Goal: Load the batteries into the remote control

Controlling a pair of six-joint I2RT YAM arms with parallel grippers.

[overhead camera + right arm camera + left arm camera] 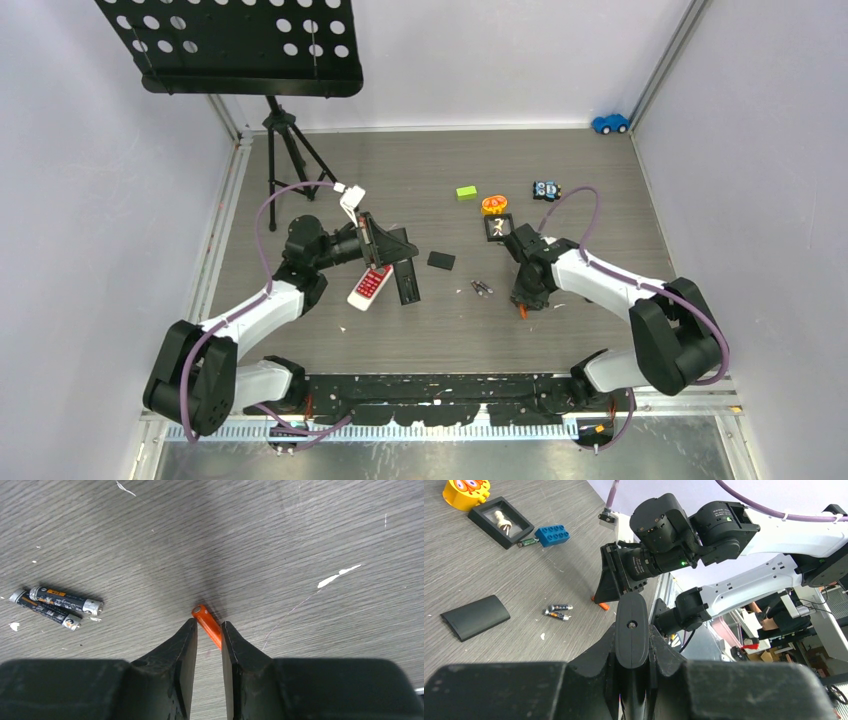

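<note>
Fingers (175, 665) astride diagonal orange battery (207, 624)

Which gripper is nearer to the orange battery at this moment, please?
Right. The right gripper has its fingers on either side of the orange battery on the table; the left gripper is well off toward the left side, holding the black remote.

Robotics lab test cell: pale partition walls (90, 200) and aluminium rails (668, 55) box in a grey wood-grain desk (420, 160), with a tripod (277, 125) and perforated black panel (235, 40) at its far end.
</note>
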